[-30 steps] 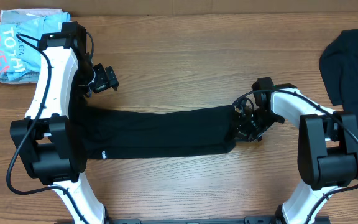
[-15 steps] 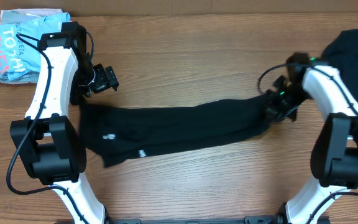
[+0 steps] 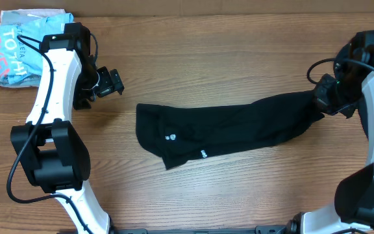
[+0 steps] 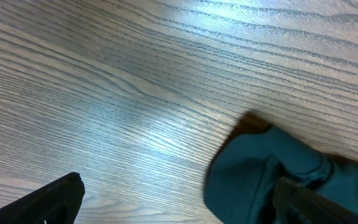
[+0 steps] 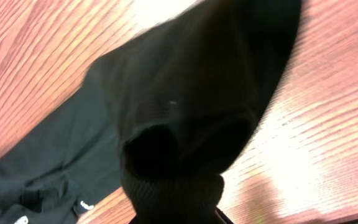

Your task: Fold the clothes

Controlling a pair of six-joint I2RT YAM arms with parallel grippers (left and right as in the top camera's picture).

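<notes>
Right gripper (image 3: 326, 99), clamped on the folded T-shirt (image 3: 226, 127) at its three-o'clock end, seems mid set-aside and next needs a flat release; left gripper (image 3: 111, 82) gapes idle at ten o'clock.

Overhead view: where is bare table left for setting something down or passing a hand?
Free: the table strip beyond the black T-shirt, between the left tool and right tool; also the near strip between shirt and front edge. Crowded: the far-left corner with the blue printed bundle, and the right side where the right tool grips the shirt.
</notes>
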